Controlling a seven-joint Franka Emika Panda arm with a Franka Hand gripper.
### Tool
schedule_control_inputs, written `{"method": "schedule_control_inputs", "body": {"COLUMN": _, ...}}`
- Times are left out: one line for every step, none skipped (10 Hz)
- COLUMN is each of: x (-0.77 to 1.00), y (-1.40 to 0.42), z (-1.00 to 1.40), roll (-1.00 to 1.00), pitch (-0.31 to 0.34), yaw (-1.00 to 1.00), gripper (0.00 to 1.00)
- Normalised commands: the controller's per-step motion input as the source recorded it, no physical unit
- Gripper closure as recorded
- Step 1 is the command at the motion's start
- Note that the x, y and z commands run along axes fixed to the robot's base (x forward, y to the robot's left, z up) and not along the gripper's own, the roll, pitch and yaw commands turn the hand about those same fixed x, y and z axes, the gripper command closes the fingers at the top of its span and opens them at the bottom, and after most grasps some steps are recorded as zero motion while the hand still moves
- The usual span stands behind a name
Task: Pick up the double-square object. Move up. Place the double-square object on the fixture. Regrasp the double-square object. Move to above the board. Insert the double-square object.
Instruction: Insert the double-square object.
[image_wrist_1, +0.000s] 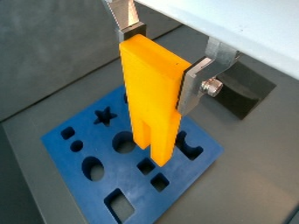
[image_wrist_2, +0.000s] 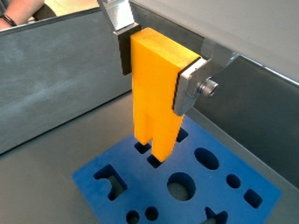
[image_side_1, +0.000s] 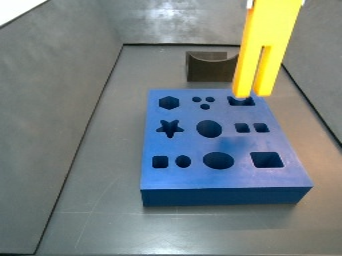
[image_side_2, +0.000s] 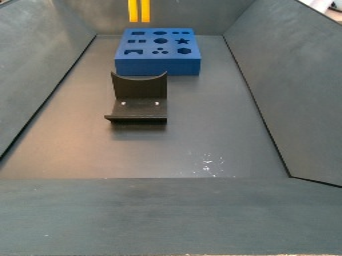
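My gripper (image_wrist_1: 163, 59) is shut on the double-square object (image_wrist_1: 152, 87), a long yellow-orange bar held upright with its two prongs pointing down. The silver fingers (image_wrist_1: 197, 83) clamp its upper end in both wrist views (image_wrist_2: 158, 70). The bar (image_side_1: 267, 50) hangs over the blue board (image_side_1: 221, 193), with its prong tips well above the pair of square holes (image_side_1: 243, 100) midway along the board's right side. The tips do not touch the board. The gripper itself is out of both side views. The dark fixture (image_side_1: 207, 65) stands beside the board, empty.
The board (image_side_2: 158, 67) has several other cutouts: hexagon, star, circles, squares. Grey walls enclose the floor on all sides. In a side view the fixture (image_side_2: 138, 95) stands in front of the board, and the bar (image_side_2: 139, 10) shows at the top edge.
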Motion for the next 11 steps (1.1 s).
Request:
{"method": "schedule_control_inputs", "body": {"x": 1.00, "y": -0.09, "z": -0.26, "roll": 0.01, "pitch": 0.000, "yaw": 0.00, "gripper": 1.00}}
{"method": "schedule_control_inputs", "body": {"x": 1.00, "y": -0.11, "z": -0.27, "roll": 0.02, "pitch": 0.000, "yaw": 0.00, "gripper": 1.00}}
{"method": "schedule_control_inputs", "body": {"x": 1.00, "y": -0.11, "z": -0.27, "roll": 0.02, "pitch": 0.000, "yaw": 0.00, "gripper": 1.00}}
{"method": "schedule_control_inputs", "body": {"x": 1.00, "y": -0.09, "z": -0.25, "roll": 0.03, "pitch": 0.000, "yaw": 0.00, "gripper": 1.00}}
{"method": "schedule_control_inputs", "body": {"x": 1.00, "y": -0.07, "z": -0.26, "roll": 0.06, "pitch": 0.000, "yaw": 0.00, "gripper": 1.00}}
{"method": "schedule_control_inputs", "body": {"x": 1.00, "y": -0.07, "z": -0.27, "roll": 0.07, "pitch": 0.000, "yaw": 0.00, "gripper": 1.00}}
{"method": "schedule_control_inputs", "body": {"x": 0.56, "y": -0.05, "z": -0.20, "roll": 0.04, "pitch": 0.043, "yaw": -0.01, "gripper": 1.00}}
{"method": "schedule_control_inputs", "body": {"x": -0.03, "y": -0.03, "z": 0.00, "roll": 0.00, "pitch": -0.011, "yaw": 0.00, "gripper": 1.00}}
{"method": "schedule_control_inputs", "body": {"x": 0.00, "y": 0.00, "z": -0.03, "roll": 0.00, "pitch": 0.000, "yaw": 0.00, "gripper": 1.00}}
{"method": "schedule_control_inputs", "body": {"x": 0.15, "y": 0.00, "z": -0.16, "roll": 0.01, "pitch": 0.000, "yaw": 0.00, "gripper": 1.00}}
{"method": "schedule_control_inputs", "body": {"x": 0.00, "y": 0.00, "z": -0.39, "roll": 0.11, "pitch": -0.037, "yaw": 0.00, "gripper": 1.00}}
